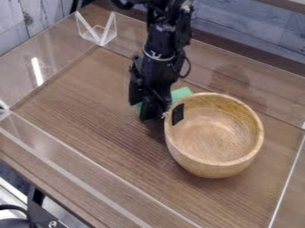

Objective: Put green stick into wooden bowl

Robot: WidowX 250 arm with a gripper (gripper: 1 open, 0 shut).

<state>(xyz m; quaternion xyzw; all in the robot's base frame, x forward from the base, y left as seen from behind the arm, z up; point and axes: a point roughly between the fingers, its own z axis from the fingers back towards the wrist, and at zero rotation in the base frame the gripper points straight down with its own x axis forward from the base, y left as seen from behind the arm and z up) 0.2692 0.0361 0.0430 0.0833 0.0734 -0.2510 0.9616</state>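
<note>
Gripper points down at the desk, jaws pinching the green stick, which pokes out to its right, low over the wood. Wooden bowl sits just beside them, rim near the stick; clear wall around.

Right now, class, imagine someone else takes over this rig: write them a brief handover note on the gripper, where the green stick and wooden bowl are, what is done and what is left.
Gripper: pointing steeply down at the table just left of the bowl, shut; it appears to be closed on the green stick, though the arm hides most of the contact.
Green stick: low at table height, beside the bowl's left rim, only its far end showing behind the gripper.
Wooden bowl: upright on the table, nothing inside.
Done: the gripper has closed at the stick.
Left: lift the stick, carry it over the rim, release it in the bowl.
</note>
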